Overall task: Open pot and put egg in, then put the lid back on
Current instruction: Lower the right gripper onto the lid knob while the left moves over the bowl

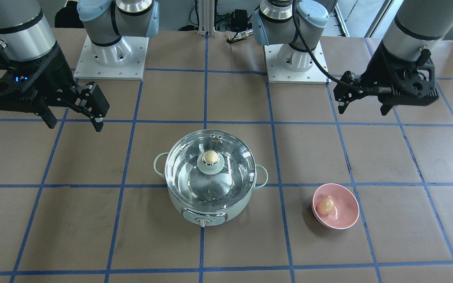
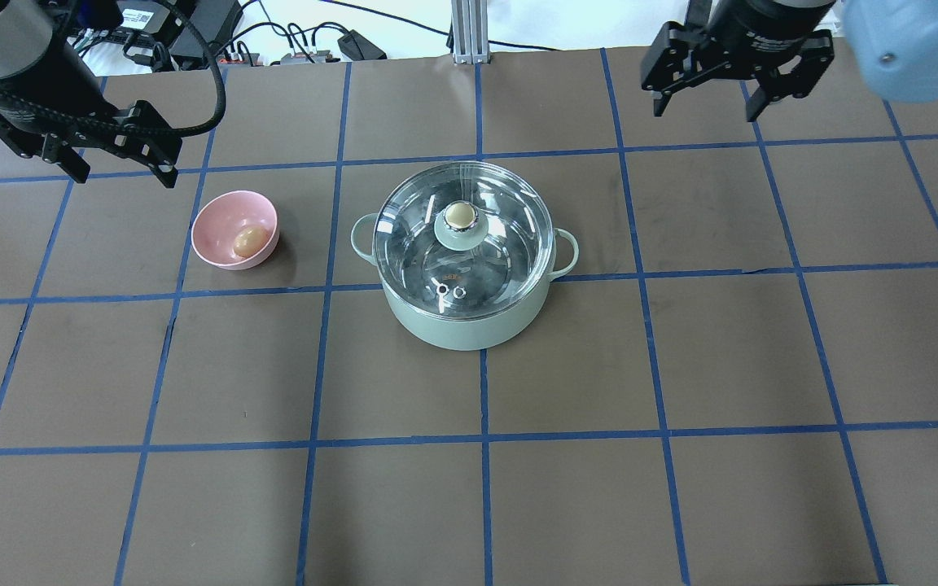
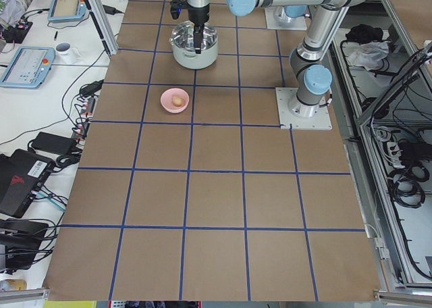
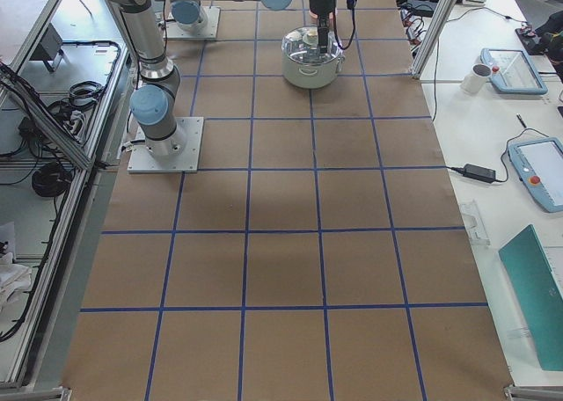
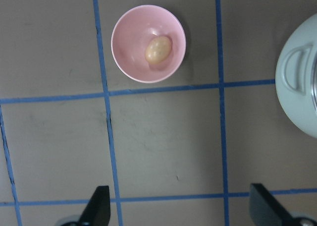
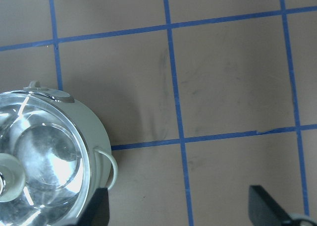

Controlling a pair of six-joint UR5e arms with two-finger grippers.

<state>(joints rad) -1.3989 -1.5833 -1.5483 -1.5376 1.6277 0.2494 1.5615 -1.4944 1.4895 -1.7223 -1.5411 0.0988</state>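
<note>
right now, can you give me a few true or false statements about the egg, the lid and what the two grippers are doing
1. The lid sits on the pot. True.
2. The egg is inside the pot. False: it lies in the pink bowl.
3. The left gripper grips the egg. False: it is open, holds nothing and is apart from the bowl.
4. The right gripper is open and empty. True.
</note>
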